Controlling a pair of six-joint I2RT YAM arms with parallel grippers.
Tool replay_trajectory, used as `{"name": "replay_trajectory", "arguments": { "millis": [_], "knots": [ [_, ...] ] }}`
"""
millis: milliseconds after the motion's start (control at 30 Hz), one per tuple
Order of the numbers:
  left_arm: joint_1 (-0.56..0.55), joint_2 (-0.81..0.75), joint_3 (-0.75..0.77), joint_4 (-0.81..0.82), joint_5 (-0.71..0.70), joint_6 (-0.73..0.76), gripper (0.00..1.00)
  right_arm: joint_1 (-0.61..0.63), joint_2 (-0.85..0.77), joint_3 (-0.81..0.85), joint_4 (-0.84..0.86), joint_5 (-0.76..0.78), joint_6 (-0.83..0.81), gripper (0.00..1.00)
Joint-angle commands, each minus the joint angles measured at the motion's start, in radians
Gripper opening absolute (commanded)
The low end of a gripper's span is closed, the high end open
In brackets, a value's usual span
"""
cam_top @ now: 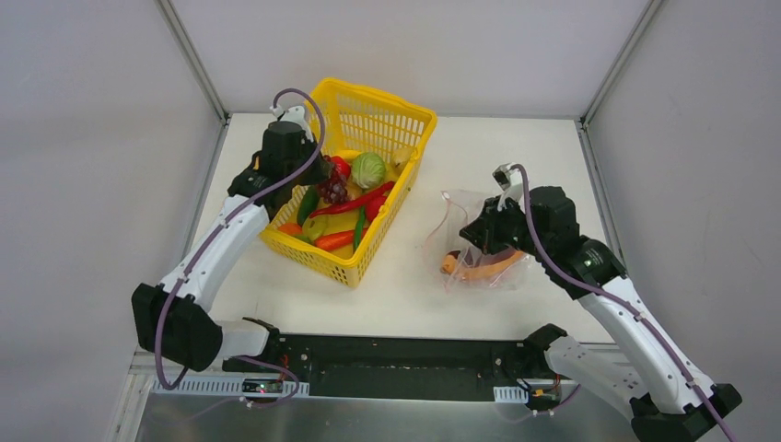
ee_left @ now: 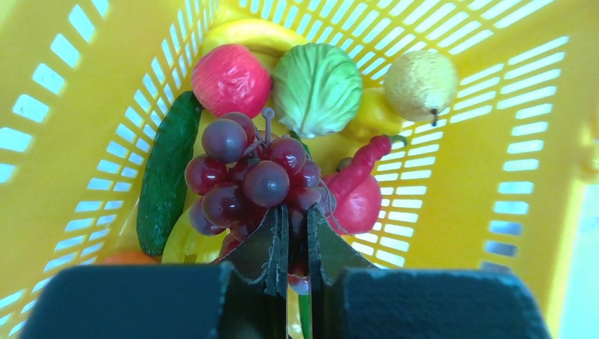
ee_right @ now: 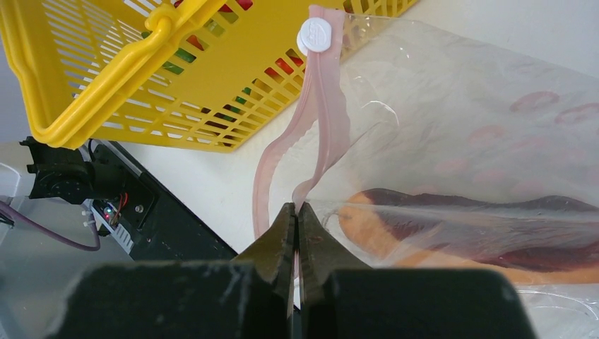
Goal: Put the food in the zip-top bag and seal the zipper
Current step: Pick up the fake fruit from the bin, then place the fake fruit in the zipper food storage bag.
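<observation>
My left gripper (ee_left: 297,212) is raised over the yellow basket (ee_left: 63,141), shut on the lower part of the purple grapes (ee_left: 247,173). Below the bunch lie more food: a green cabbage (ee_left: 316,86), a red fruit (ee_left: 232,79), a cucumber (ee_left: 166,173) and a yellowish pear (ee_left: 420,83). To the right on the table the clear zip-top bag (ee_right: 459,134) holds a long orange-tan bun with a dark red-brown filling. My right gripper (ee_right: 297,206) is shut on the bag's mouth edge by the pink zipper (ee_right: 321,120), which curls upward with its white slider (ee_right: 315,34) at the top.
The basket (cam_top: 405,115) stands left of centre, tilted toward the bag (cam_top: 460,207), with red peppers (cam_top: 364,198) and a carrot (cam_top: 333,241) in it. A black base rail (cam_top: 405,364) runs along the near edge. White walls close in the table.
</observation>
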State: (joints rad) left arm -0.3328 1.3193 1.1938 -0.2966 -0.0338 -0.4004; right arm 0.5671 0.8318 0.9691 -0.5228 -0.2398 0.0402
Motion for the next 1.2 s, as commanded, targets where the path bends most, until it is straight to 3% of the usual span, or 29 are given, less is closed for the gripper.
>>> {"name": "replay_trajectory", "arguments": {
  "millis": [0,300,800,1167],
  "knots": [
    [-0.003,-0.114,0.012,-0.001,0.059,0.027,0.00,0.000,-0.032,0.003,0.069,0.023,0.038,0.00],
    [-0.015,-0.225,0.081,-0.051,0.170,0.010,0.00,0.000,-0.058,-0.003,0.086,0.040,0.068,0.00],
    [-0.213,-0.334,0.237,-0.060,0.210,-0.004,0.00,0.000,-0.057,-0.028,0.161,0.090,0.191,0.00],
    [-0.341,-0.323,0.216,0.120,0.240,-0.112,0.00,0.000,-0.065,-0.056,0.248,0.093,0.300,0.00]
  ]
}}
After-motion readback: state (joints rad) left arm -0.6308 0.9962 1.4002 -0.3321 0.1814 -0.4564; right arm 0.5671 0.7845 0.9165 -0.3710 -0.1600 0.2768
